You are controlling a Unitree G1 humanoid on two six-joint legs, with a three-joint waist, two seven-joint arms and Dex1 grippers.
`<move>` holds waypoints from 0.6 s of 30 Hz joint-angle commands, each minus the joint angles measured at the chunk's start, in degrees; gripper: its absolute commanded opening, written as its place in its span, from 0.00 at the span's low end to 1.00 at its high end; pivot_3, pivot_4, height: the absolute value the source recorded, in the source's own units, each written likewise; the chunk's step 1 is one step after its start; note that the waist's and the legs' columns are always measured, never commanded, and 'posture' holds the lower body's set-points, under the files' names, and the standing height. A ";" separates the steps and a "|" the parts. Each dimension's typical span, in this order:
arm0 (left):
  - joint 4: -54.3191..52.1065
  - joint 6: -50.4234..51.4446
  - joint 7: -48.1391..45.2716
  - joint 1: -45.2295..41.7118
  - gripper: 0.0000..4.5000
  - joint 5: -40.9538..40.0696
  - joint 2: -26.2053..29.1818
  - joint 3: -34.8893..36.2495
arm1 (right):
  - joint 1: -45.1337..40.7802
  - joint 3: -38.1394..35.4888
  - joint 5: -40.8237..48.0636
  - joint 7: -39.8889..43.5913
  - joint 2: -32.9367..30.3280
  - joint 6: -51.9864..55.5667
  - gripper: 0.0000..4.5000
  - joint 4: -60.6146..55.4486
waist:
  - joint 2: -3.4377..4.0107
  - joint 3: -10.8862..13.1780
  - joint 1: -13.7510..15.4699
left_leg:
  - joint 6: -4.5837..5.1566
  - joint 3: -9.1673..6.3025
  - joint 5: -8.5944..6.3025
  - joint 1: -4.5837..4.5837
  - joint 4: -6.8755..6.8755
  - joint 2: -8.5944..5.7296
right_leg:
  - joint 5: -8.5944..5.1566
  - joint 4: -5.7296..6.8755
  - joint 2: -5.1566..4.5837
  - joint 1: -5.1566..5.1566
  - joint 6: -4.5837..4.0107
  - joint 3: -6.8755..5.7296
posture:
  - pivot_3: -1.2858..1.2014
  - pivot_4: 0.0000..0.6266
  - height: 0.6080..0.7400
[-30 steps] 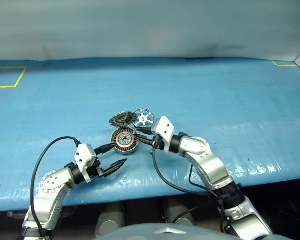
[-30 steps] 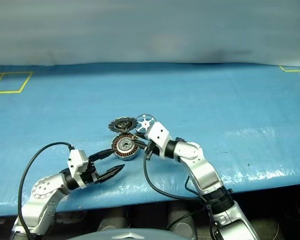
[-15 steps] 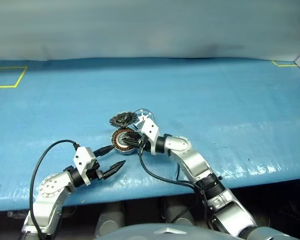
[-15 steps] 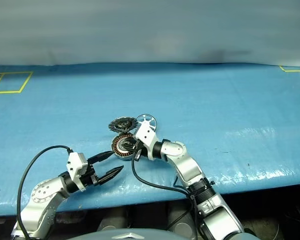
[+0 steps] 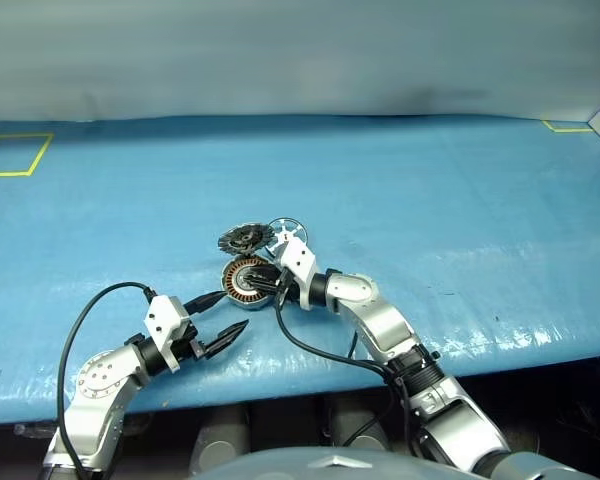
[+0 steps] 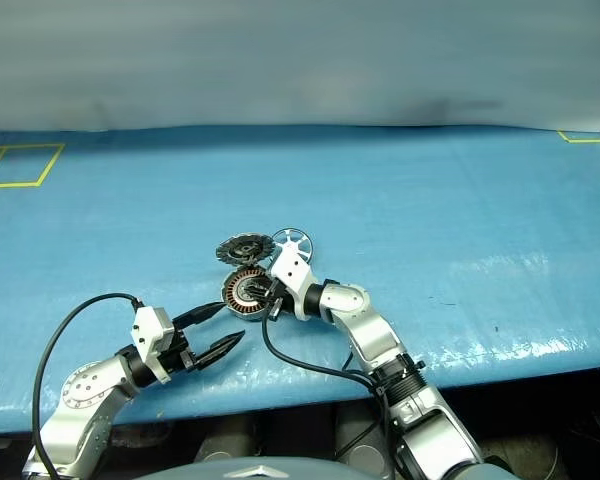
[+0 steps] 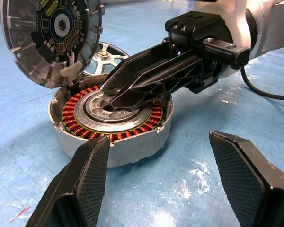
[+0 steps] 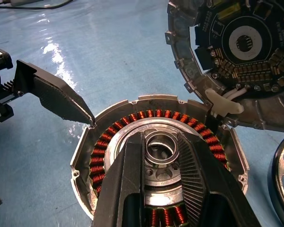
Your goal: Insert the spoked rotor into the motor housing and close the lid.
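Observation:
The motor housing [image 5: 242, 281] lies on the blue table with its copper windings [image 7: 80, 124] facing up. The lid [image 5: 243, 238] leans tilted against the housing's far rim, its circuit side [image 8: 236, 47] showing, joined to the housing by a white plug. The spoked rotor [image 5: 288, 230] lies flat behind them, partly hidden by my right wrist. My right gripper [image 8: 158, 137] reaches over the housing with its jaws slightly open on either side of the grey centre ring [image 8: 161, 147]. My left gripper [image 5: 234, 310] stands open at the housing's near-left side, holding nothing; one of its fingertips [image 8: 91, 122] sits at the rim.
A blue sheet covers the table [image 5: 430, 200], and its front edge [image 5: 310, 385] runs beneath my arms. A yellow tape square [image 5: 15, 155] marks the far left and a yellow corner [image 5: 565, 127] the far right. A black cable [image 5: 90, 310] loops over my left arm.
My right gripper has moved left and down from beside the housing to over its centre, now covering more of the rotor. The left gripper has stayed put.

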 commanded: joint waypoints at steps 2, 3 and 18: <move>0.33 -2.00 0.17 0.27 0.82 0.05 -0.21 0.87 | -1.25 -0.83 0.32 0.20 0.77 -1.34 0.15 -0.39 | 0.00 0.00 -0.01 | 0.00 0.00 0.00 0.00 0.00 0.00 | 0.00 0.00 0.00 0.00 0.00 0.00 | 0.52 0.24 1.00; 0.50 -2.23 0.24 0.32 0.82 0.07 -0.19 0.97 | -1.30 -0.73 0.29 0.38 0.80 -1.36 0.15 -0.36 | 0.00 0.00 -0.03 | 0.00 0.00 0.00 0.00 0.00 0.00 | 0.00 0.00 0.00 0.00 0.00 0.00 | 0.52 0.24 1.00; 2.12 -3.71 0.66 0.36 0.82 0.25 -0.31 0.83 | -1.15 -0.26 -0.11 1.28 1.26 -1.30 0.15 -0.52 | 0.00 0.00 -0.12 | -0.01 0.02 0.00 -0.03 -0.03 0.01 | 0.00 0.00 0.00 -0.06 0.00 0.00 | 0.52 0.24 1.00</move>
